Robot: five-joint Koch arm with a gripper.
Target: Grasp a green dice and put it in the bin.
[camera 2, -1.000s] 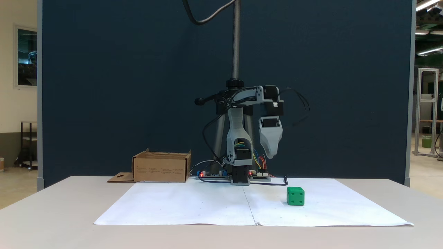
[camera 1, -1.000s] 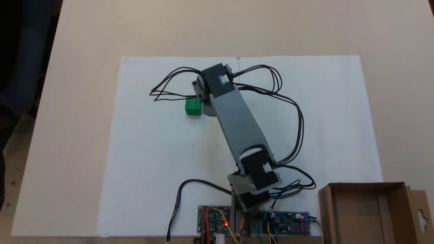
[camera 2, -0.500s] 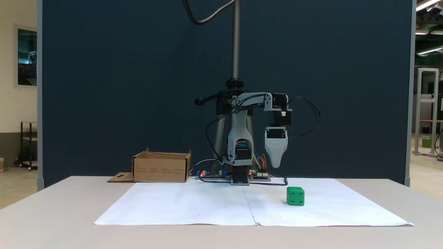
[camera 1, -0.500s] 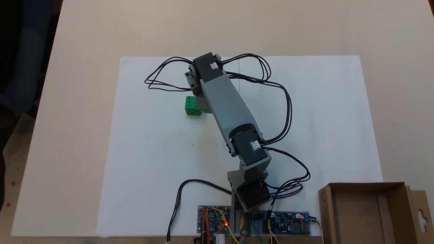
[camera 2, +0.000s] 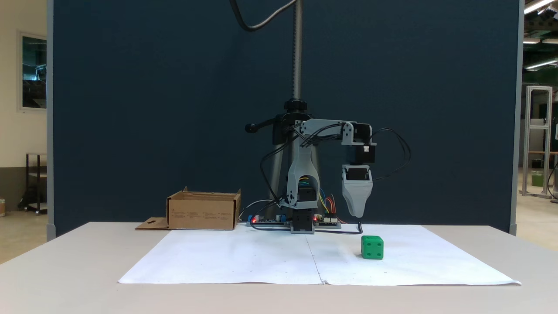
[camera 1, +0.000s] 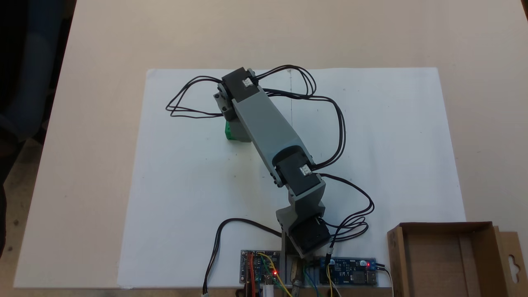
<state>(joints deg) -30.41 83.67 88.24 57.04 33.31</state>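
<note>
The grey plastic gripper (camera 2: 357, 213) hangs tip-down from the arm's black wrist motor, above the table and touching nothing. In the side-on fixed view only one tapered jaw shows, so whether the jaws are spread or closed cannot be told; in the fixed view from above, the grey forearm (camera 1: 264, 123) covers the gripper.

The small bright green plastic dice with sunken round pips (camera 2: 372, 247) sits on the white paper sheet (camera 2: 244, 261), below the gripper tip at about its 5 o'clock in the side-on view, clearly apart from it. From above, only a sliver of the dice (camera 1: 227, 131) shows at the 9 o'clock edge of the wrist.

Black cables (camera 1: 342, 123) loop out from the arm on both sides. The arm's base and two circuit boards with red lights (camera 1: 260, 268) stand at the 6 o'clock edge of the sheet seen from above.

The brown cardboard box with low walls (camera 1: 445, 255) rests on the beige table (camera 1: 103, 62) at the 4 o'clock corner of that view, well apart from the dice, its side flap with a keyhole-shaped cutout (camera 1: 513, 260) lying flat. In the side-on view the box (camera 2: 204, 212) stands at the 9 o'clock side of the arm's base.
</note>
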